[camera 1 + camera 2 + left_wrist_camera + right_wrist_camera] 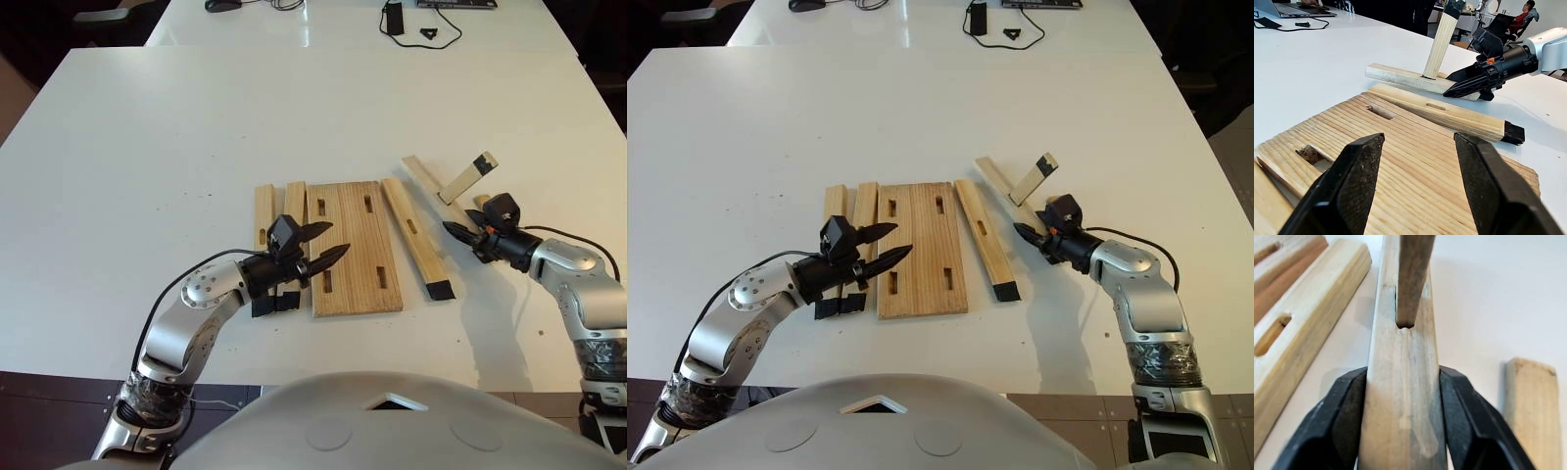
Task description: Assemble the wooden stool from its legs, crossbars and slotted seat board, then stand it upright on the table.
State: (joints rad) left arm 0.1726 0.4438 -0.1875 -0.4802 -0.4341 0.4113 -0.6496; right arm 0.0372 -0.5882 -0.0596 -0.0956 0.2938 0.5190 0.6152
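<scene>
Right tool point(458, 232) is clamped tight on the near end of a slotted bar point(426, 181). A short piece point(468, 178) is plugged into that bar's slot just ahead of the tips, sticking up at a tilt. Left tool point(333, 241) has its tips spread apart and holds nothing, hovering over the edge of the seat board point(358, 245), which lies flat on the desk point(147, 147). Between the two tools sits a loose leg point(416, 235) with a dark end. Looks like early frame-building to me. Next that joint probably needs seating square, so the left one should steady the tilted piece.
</scene>
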